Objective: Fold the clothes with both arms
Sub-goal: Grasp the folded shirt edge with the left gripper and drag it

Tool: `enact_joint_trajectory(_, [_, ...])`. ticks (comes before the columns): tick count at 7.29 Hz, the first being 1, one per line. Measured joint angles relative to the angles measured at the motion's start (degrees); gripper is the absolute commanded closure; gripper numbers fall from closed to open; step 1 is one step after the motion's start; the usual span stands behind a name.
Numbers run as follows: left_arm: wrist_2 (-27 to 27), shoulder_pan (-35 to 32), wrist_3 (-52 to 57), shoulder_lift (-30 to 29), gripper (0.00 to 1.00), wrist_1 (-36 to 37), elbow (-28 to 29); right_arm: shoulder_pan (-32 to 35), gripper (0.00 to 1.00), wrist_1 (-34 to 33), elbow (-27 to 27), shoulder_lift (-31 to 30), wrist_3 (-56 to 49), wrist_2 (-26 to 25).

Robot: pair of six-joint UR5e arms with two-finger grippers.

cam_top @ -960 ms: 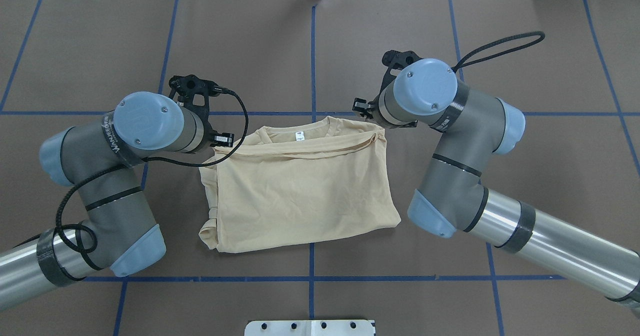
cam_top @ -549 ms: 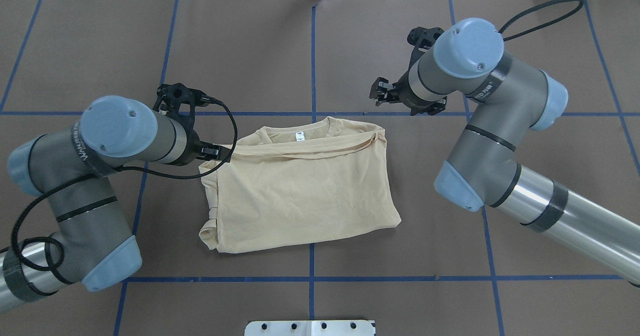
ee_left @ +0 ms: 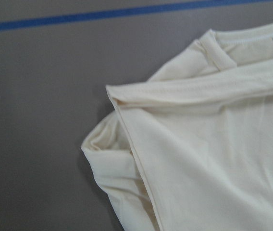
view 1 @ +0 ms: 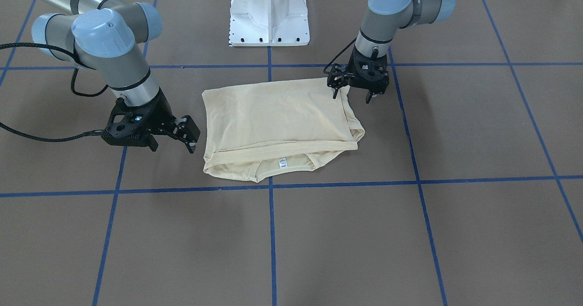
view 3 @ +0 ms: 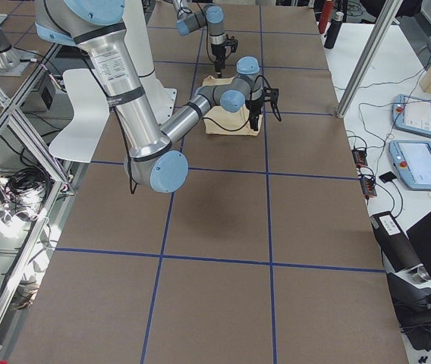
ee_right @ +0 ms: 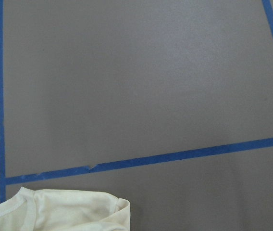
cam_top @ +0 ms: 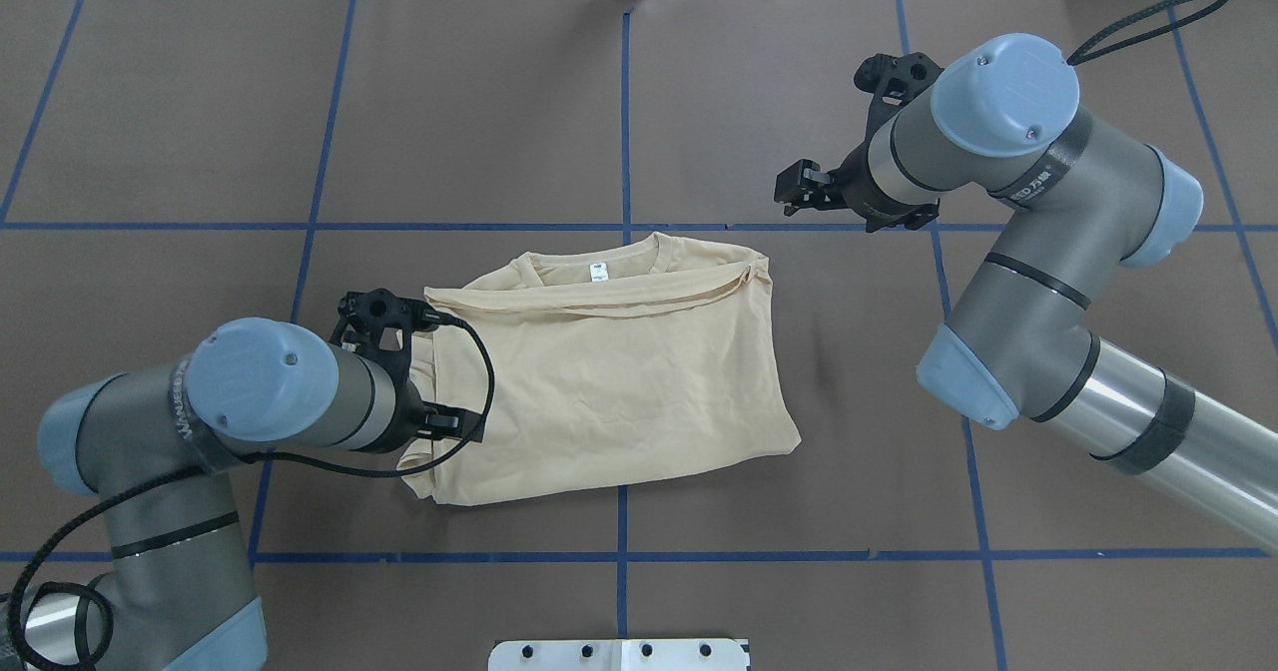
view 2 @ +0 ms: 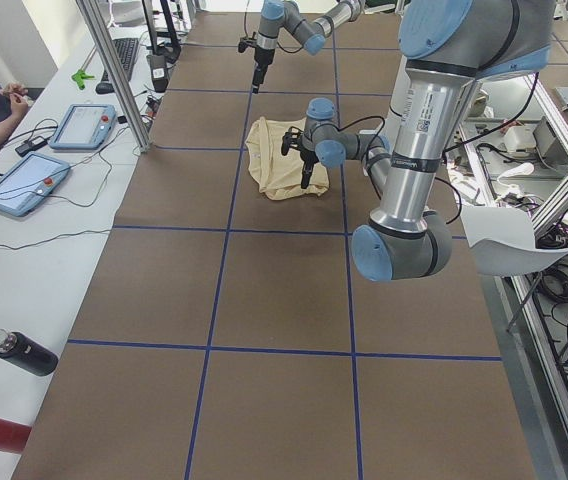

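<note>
**Lining up on the T-shirt's side edge for another fold**

The T-shirt [cam_top: 619, 391] lies on the bench [cam_top: 200, 102] as a rough rectangle. Its neck label [cam_top: 598, 271] faces up at the edge far from my base. It looks thin, limp and light, and I expect the stacked layers to slide over one another, so a shallow pinch would lift only the top sheet. The bunched sleeve folds along the shirt's left edge look like the best hold, taken deep enough to catch every layer, with a matching grip on the opposite edge.

My left end effector [view 1: 351, 95] hangs spread and empty over that left edge. My right end effector [view 1: 172, 149] is also spread and empty, well off the shirt's far right corner.

Half a second ago my left end effector sat at the shirt's collar-side corner. It has since travelled along the edge toward the hem. My right has pulled farther from the shirt. The shirt itself has not shifted.
</note>
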Motion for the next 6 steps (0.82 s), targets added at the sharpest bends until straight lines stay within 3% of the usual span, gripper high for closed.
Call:
enact_joint_trajectory(5, [0.1,3.8,-0.9,0.3,0.67,0.1,1.1,-0.1,0.00,0.0,0.4,-0.1,0.0,-0.2])
enact_joint_trajectory(6, [0.1,3.9,-1.0,0.3,0.99,0.1,1.3,-0.1,0.00,0.0,0.4,-0.1,0.0,-0.3])
